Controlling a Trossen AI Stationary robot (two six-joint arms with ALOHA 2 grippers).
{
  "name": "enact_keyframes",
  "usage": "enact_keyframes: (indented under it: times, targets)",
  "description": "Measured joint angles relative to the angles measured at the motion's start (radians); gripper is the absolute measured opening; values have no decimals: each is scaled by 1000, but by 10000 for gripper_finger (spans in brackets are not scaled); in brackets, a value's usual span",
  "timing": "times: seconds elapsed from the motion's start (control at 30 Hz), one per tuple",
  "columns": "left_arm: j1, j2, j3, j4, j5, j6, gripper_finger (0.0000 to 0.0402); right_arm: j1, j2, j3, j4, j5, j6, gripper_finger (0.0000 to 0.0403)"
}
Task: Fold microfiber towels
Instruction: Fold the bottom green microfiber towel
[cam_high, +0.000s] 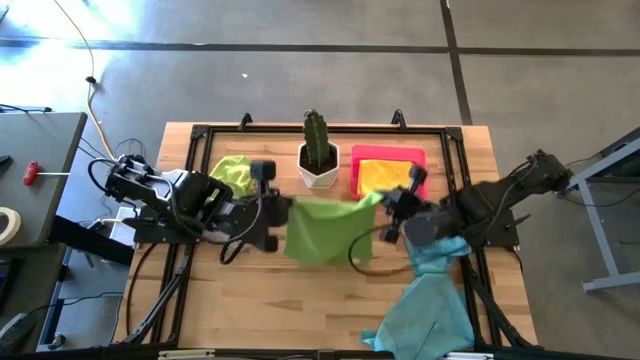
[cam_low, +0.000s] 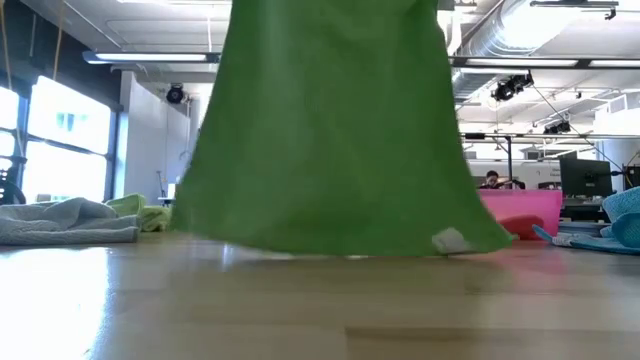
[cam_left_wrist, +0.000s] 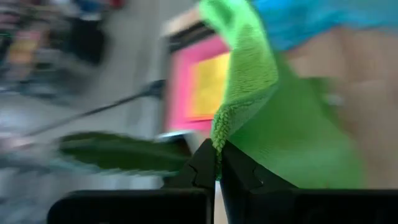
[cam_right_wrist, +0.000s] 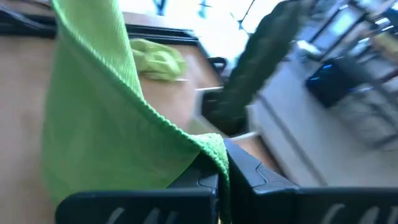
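Both hands, left hand, right hand, clamped on green towel; yellow towel in pink tray

I find no legible text, label, brand, number or sign in any view; the small pale tag at the lower corner of the hanging green towel is too blurred to read.

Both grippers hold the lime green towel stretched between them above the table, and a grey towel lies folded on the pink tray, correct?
Not quite. The towel on the pink tray is yellow, as the high view shows. The rest holds: left gripper and right gripper hold the lime green towel between them.
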Motion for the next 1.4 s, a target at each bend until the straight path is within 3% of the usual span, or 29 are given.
enact_keyframes:
  times: [0.17,0.27,0.37,0.47,0.57,0.63,0.7,0.83,1.03,1.4]
  targets:
    - [60,0,0,0,-240,69,1,-126,-22,0,16,-12,-210,0]
    - [85,0,0,0,-250,33,1,-159,-22,0,17,-21,-322,0]
    - [90,0,0,-19,-126,-49,1,-157,-19,0,8,-72,-358,0]
    - [79,0,0,-58,117,-180,1,-128,-18,0,-3,-186,-287,0]
    - [53,2,0,-83,407,-355,1,-85,-14,0,-32,-423,-132,0]
    - [17,24,2,-83,499,-423,1,-54,8,1,-57,-588,1,0]
    - [-31,54,-1,-87,505,-449,1,-9,56,2,-89,-654,97,0]
    - [-115,149,1,-84,481,-509,1,74,181,1,-108,-687,181,0]
    - [-205,321,-1,-76,512,-555,1,155,333,0,6,-804,217,0]
    - [-318,454,-1,151,645,-631,1,195,410,0,135,-913,208,0]
